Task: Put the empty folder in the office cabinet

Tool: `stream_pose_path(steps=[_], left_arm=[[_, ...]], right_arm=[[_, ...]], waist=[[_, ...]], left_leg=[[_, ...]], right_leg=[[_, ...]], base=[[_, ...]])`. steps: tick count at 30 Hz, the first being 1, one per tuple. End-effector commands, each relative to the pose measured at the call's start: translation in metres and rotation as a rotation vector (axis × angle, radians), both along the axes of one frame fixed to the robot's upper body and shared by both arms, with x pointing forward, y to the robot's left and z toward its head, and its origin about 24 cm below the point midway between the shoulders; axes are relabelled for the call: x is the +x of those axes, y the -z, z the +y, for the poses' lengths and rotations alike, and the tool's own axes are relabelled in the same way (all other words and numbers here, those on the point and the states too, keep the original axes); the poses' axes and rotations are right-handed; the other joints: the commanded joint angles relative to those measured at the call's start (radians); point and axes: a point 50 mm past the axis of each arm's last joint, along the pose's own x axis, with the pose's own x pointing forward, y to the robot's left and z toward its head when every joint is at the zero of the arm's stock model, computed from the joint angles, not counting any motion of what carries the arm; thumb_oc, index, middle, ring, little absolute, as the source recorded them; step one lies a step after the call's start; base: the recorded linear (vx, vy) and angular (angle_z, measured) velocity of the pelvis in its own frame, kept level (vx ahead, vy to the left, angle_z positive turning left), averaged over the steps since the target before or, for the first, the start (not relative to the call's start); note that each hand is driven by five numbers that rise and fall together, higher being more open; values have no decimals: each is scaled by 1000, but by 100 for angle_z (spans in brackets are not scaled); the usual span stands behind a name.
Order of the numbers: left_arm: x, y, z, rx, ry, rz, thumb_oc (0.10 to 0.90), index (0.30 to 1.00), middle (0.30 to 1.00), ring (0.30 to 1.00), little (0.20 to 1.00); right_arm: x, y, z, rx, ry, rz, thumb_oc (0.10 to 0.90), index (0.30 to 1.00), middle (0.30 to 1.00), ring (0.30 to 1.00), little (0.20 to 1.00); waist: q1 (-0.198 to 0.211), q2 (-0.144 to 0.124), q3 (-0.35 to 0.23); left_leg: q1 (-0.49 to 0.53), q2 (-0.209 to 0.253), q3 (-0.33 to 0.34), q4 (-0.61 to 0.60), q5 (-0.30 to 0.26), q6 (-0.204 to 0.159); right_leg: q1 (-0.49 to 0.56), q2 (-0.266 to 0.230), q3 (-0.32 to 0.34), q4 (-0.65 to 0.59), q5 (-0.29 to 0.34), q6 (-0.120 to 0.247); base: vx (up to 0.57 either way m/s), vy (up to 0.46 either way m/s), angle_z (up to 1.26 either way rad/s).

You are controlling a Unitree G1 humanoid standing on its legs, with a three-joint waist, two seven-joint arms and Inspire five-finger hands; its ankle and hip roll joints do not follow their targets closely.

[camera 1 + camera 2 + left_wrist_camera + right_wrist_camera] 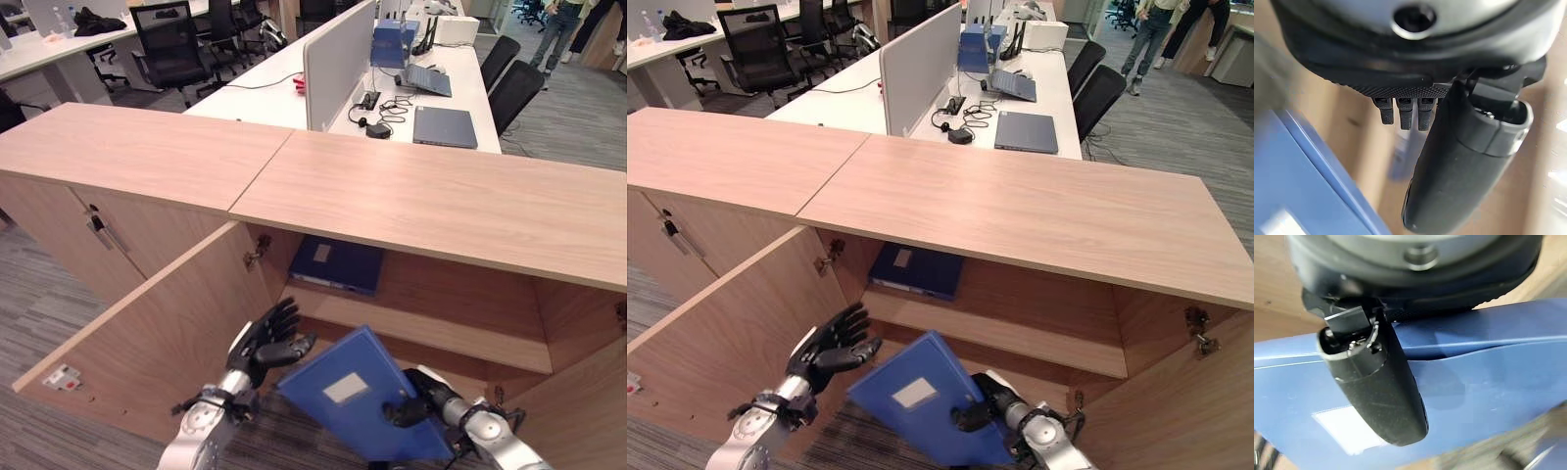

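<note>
A blue folder [353, 392] with a white label is held tilted in front of the open office cabinet [421, 313]. My right hand [423, 399] is shut on its right edge, the thumb [1386, 387] lying across the blue cover. My left hand [266, 343] hovers open just left of the folder, fingers spread, not touching it. In the left wrist view the folder [1298, 186] lies beside the thumb [1459, 166]. A second blue folder [335, 261] lies flat on the cabinet's upper shelf.
The cabinet's left door [157, 333] stands swung open beside my left arm. The wooden cabinet top [431, 196] overhangs the opening. Desks with laptops [445, 127], a divider screen [338, 59] and office chairs [171, 49] stand behind. A person [560, 29] is at the far right.
</note>
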Motion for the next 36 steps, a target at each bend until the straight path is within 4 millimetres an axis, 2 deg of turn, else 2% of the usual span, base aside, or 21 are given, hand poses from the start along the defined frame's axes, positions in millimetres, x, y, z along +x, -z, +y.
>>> stream_pose_path(steps=[1, 2, 4, 5, 6, 11, 15, 16, 17, 18, 21, 22, 23, 25, 26, 28, 32, 36], left_arm=[[29, -31, -3, -81, -20, -174, 800, 900, 900, 900, 900], [24, -29, 1, -107, -58, -158, 800, 900, 900, 900, 900], [21, -26, 5, -103, -78, -143, 800, 900, 900, 900, 900], [18, -24, 10, -105, -114, -131, 800, 900, 900, 900, 900], [18, -24, 9, -105, -113, -131, 800, 900, 900, 900, 900], [14, -13, 15, -115, -215, -85, 800, 900, 900, 900, 900], [16, -5, 8, -141, -248, -53, 800, 900, 900, 900, 900], [15, -3, 5, -151, -252, -41, 800, 900, 900, 900, 900], [13, 0, 0, -172, -250, -16, 800, 900, 900, 900, 900], [13, 0, 0, -172, -250, -16, 800, 900, 900, 900, 900], [9, 3, -10, -242, -264, 8, 800, 900, 900, 900, 900], [9, 4, -14, -267, -263, 14, 800, 900, 900, 900, 900], [9, 5, -22, -299, -249, 32, 800, 900, 900, 900, 900], [9, 5, -22, -299, -249, 31, 800, 900, 900, 900, 900], [6, 10, -26, -317, -247, 66, 800, 900, 900, 900, 900], [2, 18, -31, -333, -253, 122, 800, 900, 900, 900, 900], [1, 23, -28, -295, -255, 150, 800, 900, 900, 900, 900], [-2, 34, -18, -245, -333, 192, 800, 900, 900, 900, 900]], right_arm=[[39, -28, -5, -71, -88, -137, 400, 300, 300, 300, 300], [36, -26, -16, -89, -58, -111, 400, 300, 300, 300, 300], [33, -25, -23, -101, -38, -97, 400, 300, 300, 300, 300], [27, -23, -38, -118, 23, -77, 400, 300, 300, 300, 300], [27, -23, -38, -118, 24, -77, 400, 300, 300, 300, 300], [22, -18, -59, 25, 362, -116, 400, 300, 300, 300, 300], [33, -20, -49, 417, 748, -246, 400, 300, 300, 300, 300], [37, -24, -44, 561, 840, -288, 400, 300, 300, 300, 300], [44, -29, -34, 804, 1002, -356, 400, 300, 300, 300, 300], [44, -29, -34, 804, 1002, -356, 400, 300, 300, 300, 300], [57, -38, -25, 1022, 1150, -429, 400, 300, 300, 300, 300], [63, -44, -24, 1067, 1180, -457, 400, 300, 300, 300, 300], [77, -57, -19, 1188, 1231, -507, 400, 300, 300, 300, 300], [77, -57, -19, 1189, 1231, -508, 400, 300, 300, 300, 300], [88, -68, -17, 1290, 1294, -551, 400, 300, 300, 300, 300], [102, -84, -13, 1372, 1348, -582, 400, 300, 300, 300, 300], [114, -99, -12, 1403, 1351, -602, 400, 300, 300, 300, 300], [126, -112, -14, 1371, 1342, -623, 400, 300, 300, 300, 300]], waist=[[-8, -15, -7], [-9, -14, -4], [-9, -14, -3], [-11, -14, -1], [-11, -13, -1], [-14, -11, 6], [-21, -3, 15], [-24, 1, 19], [-28, 9, 23], [-28, 7, 21], [-34, 20, 24], [-36, 25, 28], [-40, 40, 42], [-39, 40, 40], [-45, 56, 54], [-47, 76, 68], [-43, 85, 80], [-32, 79, 107]], left_leg=[[-12, -6, -43, -3, -69, -10], [-15, -8, -46, -3, -66, -10], [-18, -9, -47, -3, -65, -10], [-22, -10, -48, -3, -65, -10], [-22, -10, -48, -3, -65, -10], [-28, -11, -52, -3, -63, -10], [-33, -14, -53, -3, -60, -9], [-32, -13, -53, -3, -62, -9], [-35, -14, -49, -3, -61, -9], [-39, -15, -48, -3, -58, -8], [-52, -17, -41, -3, -56, -9], [-58, -18, -38, -3, -56, -9], [-83, -23, -34, -3, -50, -7], [-86, -23, -33, -3, -50, -7], [-111, -25, -31, -3, -43, -7], [-157, -30, -27, -3, -28, -7], [-217, -32, -27, -3, -10, -10], [-295, -32, -35, -3, 11, -11]], right_leg=[[81, -28, -22, 9, -125, 63], [77, -28, -23, 9, -124, 64], [75, -29, -24, 9, -123, 64], [73, -29, -24, 9, -124, 66], [73, -29, -24, 9, -124, 66], [69, -31, -27, 9, -124, 66], [65, -31, -27, 9, -121, 67], [65, -31, -24, 9, -121, 68], [61, -31, -23, 9, -117, 69], [57, -32, -23, 9, -115, 69], [40, -35, -16, 9, -107, 70], [32, -35, -12, 9, -105, 71], [5, -36, -5, 9, -98, 72], [1, -36, -4, 9, -97, 72], [-28, -38, 0, 9, -90, 73], [-78, -39, 8, 9, -78, 70], [-140, -37, 13, 9, -65, 68], [-214, -36, 19, 9, -51, 61]], base=[[0, 0, 0], [0, 0, 0], [0, 0, 0], [0, 0, 0], [0, 0, 0], [0, 0, 0], [0, 0, 0], [0, 0, 0], [0, 0, 0], [0, 0, 0], [-1, -8, -2], [-44, 4, -2], [-42, 8, -1], [-43, 13, -5], [-67, 24, -6], [-82, 31, -6], [-60, -7, -3], [-67, -44, 0]])
